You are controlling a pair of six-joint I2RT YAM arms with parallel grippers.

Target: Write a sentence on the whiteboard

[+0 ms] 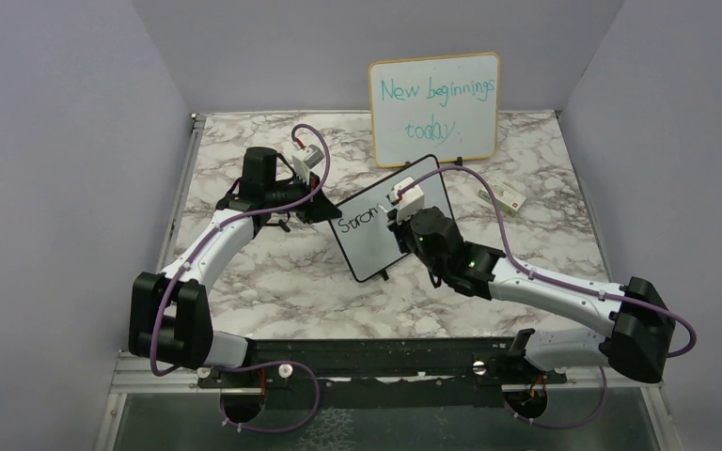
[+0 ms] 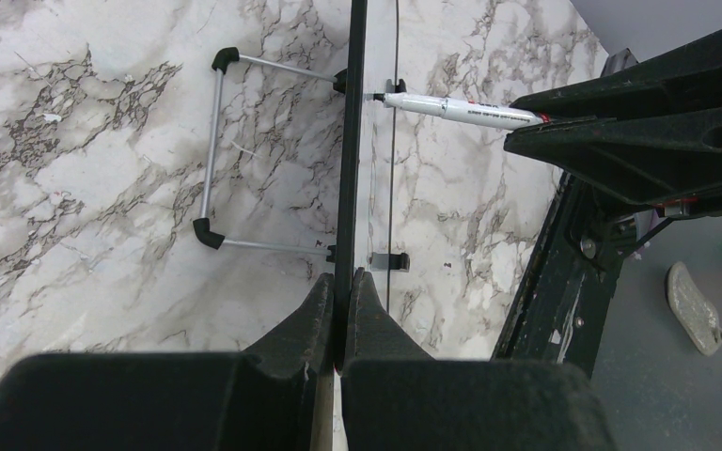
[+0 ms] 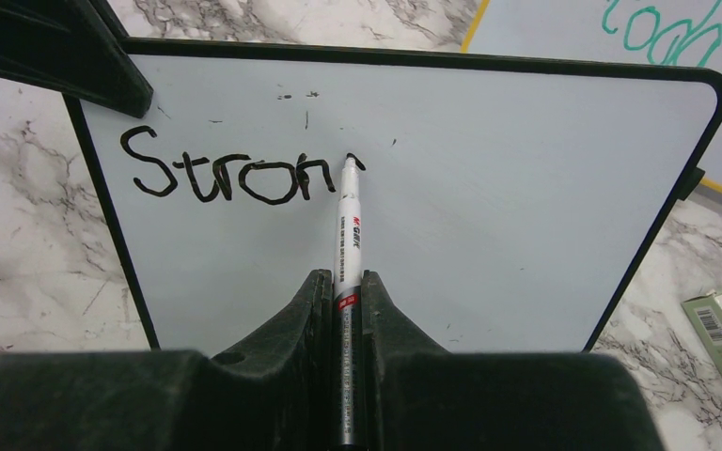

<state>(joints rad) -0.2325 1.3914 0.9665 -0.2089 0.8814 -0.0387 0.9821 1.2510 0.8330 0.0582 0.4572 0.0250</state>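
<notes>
- Right gripper point(image 3: 343, 282): clenched on the barrel of a white marker point(image 3: 346, 221), with the black tip pressed to the whiteboard point(image 3: 489, 216) just after the last written letter.
- Marker: nearly square to the whiteboard's face, tip toward the board, rear end buried between the fingers.
- Left gripper point(image 2: 342, 282): pinched shut on the whiteboard's thin black frame, at the short edge beside the letter "S".
- Whiteboard: standing on its lower edge on the marble table point(image 1: 273, 282), in landscape. Long axis along the line of writing, from the left gripper's end away to the far right. Written face turned toward the right arm. "Stron" in black across the upper left of that face.
- Just behind the whiteboard: a wire stand point(image 2: 211, 150) with black-capped corners, resting on the marble.
- Farther behind the whiteboard: a larger wood-framed board point(image 1: 435, 108), upright, with "New beginnings today" in teal.
- To the right of the whiteboard, apart from it: a small green-and-white box point(image 1: 505, 197), flat on the marble.
</notes>
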